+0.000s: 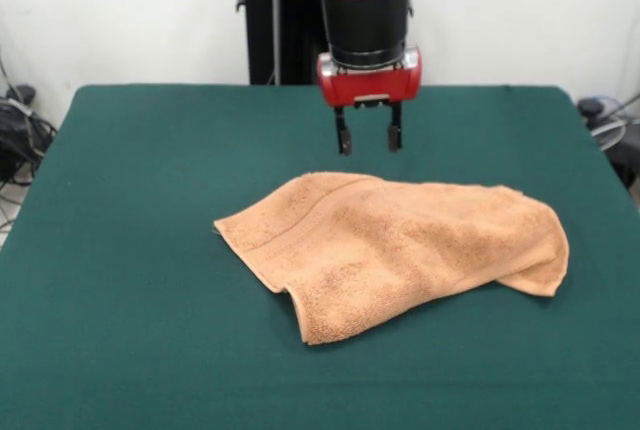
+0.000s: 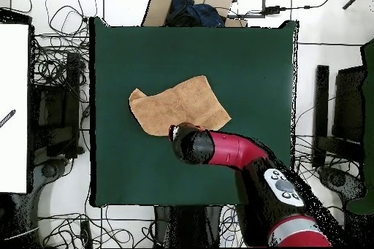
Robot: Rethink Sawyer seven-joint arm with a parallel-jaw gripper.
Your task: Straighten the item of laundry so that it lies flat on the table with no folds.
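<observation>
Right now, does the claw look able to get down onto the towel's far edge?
Probably yes. The claw hangs open just above the table, by the far edge of the towel, with nothing between them. The towel lies rumpled and folded over itself.

A cardboard box [image 2: 191, 1] holding dark blue cloth [image 2: 194, 14] sits beyond the bench's far edge; tangled black cables [image 2: 51, 60] cover the floor; a white board [image 2: 13, 107] lies alongside.
</observation>
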